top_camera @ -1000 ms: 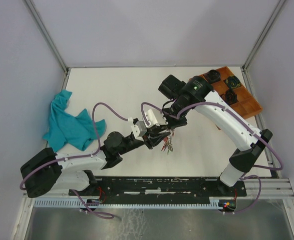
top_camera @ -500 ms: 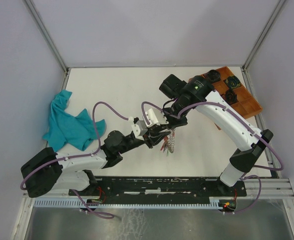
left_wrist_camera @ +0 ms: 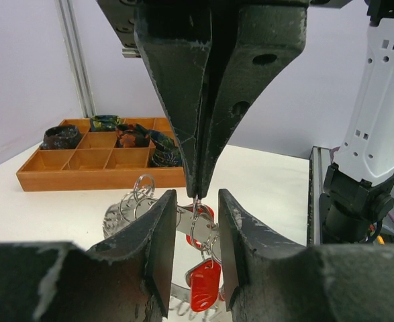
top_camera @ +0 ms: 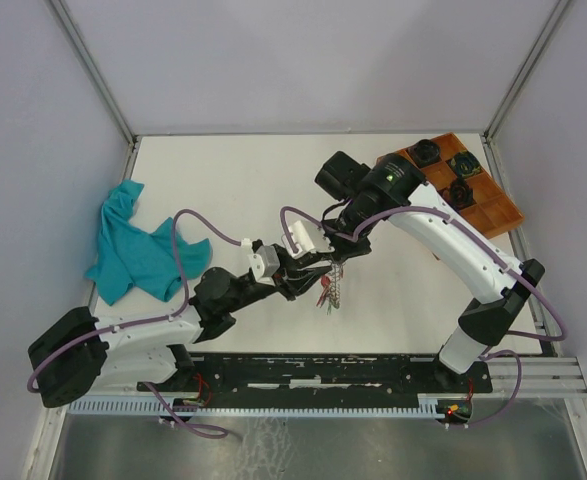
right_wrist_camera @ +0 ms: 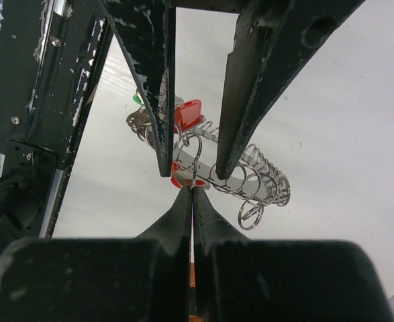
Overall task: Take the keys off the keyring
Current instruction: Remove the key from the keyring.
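Observation:
My right gripper (top_camera: 339, 262) (right_wrist_camera: 192, 190) is shut on a small silver split ring (right_wrist_camera: 195, 173) and holds the bunch off the table. The coiled wire keyring (right_wrist_camera: 254, 173) (left_wrist_camera: 124, 209) hangs behind it with more small rings on it. A key with a red tag (left_wrist_camera: 205, 287) dangles from the pinched ring. Another red tag (right_wrist_camera: 188, 113) and a bit of green tag (right_wrist_camera: 137, 99) show in the right wrist view. My left gripper (top_camera: 309, 270) (left_wrist_camera: 195, 202) is open, its fingers (left_wrist_camera: 158, 249) on either side of the pinched ring and the red-tagged key. In the top view the keys (top_camera: 330, 290) hang just below both grippers.
A wooden compartment tray (top_camera: 495, 212) (left_wrist_camera: 82, 178) with dark items stands at the back right. A teal cloth (top_camera: 138, 250) lies at the left. The right arm's base (left_wrist_camera: 358, 201) stands near the table's front edge.
My left arm has drawn back to the left and its gripper has shifted a little left. The hanging bunch has moved slightly left with it. The right gripper stays shut on the ring.

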